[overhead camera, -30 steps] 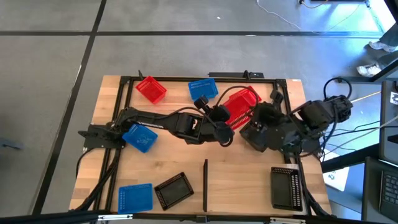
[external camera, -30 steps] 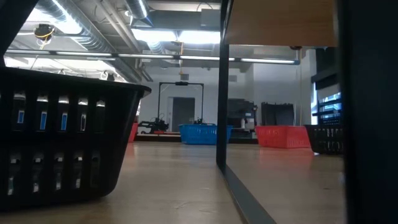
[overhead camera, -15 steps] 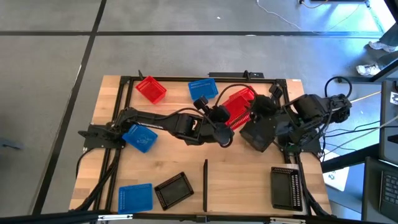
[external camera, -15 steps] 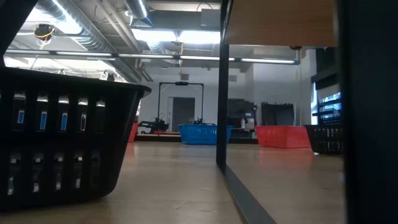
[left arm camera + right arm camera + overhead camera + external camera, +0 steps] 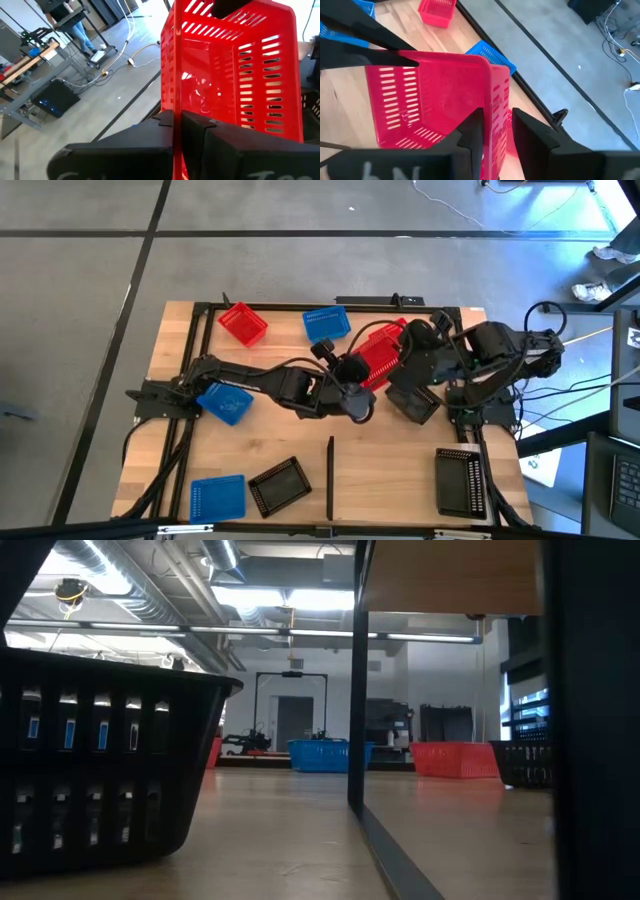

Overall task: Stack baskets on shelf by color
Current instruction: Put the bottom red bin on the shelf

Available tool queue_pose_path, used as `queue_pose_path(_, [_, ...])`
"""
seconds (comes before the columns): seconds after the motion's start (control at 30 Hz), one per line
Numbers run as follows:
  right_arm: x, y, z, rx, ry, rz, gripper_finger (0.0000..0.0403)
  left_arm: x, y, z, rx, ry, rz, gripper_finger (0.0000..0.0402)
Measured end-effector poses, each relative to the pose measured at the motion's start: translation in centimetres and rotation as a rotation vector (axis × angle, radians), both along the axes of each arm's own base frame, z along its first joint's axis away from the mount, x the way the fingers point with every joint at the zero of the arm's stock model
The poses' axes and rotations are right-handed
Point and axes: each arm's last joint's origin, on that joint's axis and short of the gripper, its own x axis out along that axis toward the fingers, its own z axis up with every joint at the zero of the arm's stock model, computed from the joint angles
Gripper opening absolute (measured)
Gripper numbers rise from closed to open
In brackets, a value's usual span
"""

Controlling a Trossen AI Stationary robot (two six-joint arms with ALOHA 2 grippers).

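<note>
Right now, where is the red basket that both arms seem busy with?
In the high view, the red basket is right of the table's middle, between the left gripper and right gripper, beside a blue basket.

High view straight down; low view table-level; both wrist views close on red basket [image 5: 235,65].

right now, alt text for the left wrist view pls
The left pincer is shut on the rim of a red basket held up off the table, its latticed walls filling the right half of the view. Beyond lie grey floor and cables.
</note>
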Motion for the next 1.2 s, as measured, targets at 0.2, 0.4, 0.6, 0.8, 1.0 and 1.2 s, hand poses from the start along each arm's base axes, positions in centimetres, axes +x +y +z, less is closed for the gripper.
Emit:
queue_pose_path(0.2, [0.0, -0.1, 0.0, 0.005, 0.006, 0.006, 0.0018, 0.0, 0.0, 0.1, -0.008, -0.008, -0.007, 0.0005])
queue_pose_path(0.4, [0.0, -0.1, 0.0, 0.000, 0.012, 0.003, 0.0008, 0.1, 0.3, 0.1, 0.024, 0.053, -0.035, 0.0028])
queue_pose_path(0.6, [0.0, -0.1, 0.0, 0.002, 0.009, 0.000, 0.0005, 0.2, 0.5, 0.0, 0.005, 0.063, -0.062, 0.0056])
queue_pose_path(0.8, [0.0, -0.1, 0.0, 0.007, 0.008, 0.001, 0.0004, 0.1, 0.4, 0.0, 0.003, 0.063, -0.069, 0.0064])
queue_pose_path(1.0, [0.0, -0.1, 0.0, 0.020, 0.012, 0.011, 0.0002, -0.2, -1.5, 0.6, -0.001, 0.026, -0.114, 0.0061])
queue_pose_path(1.2, [0.0, 0.0, 0.0, 0.026, 0.011, 0.014, 0.0002, -1.2, -2.9, 1.5, -0.022, 0.040, -0.225, 0.0061])
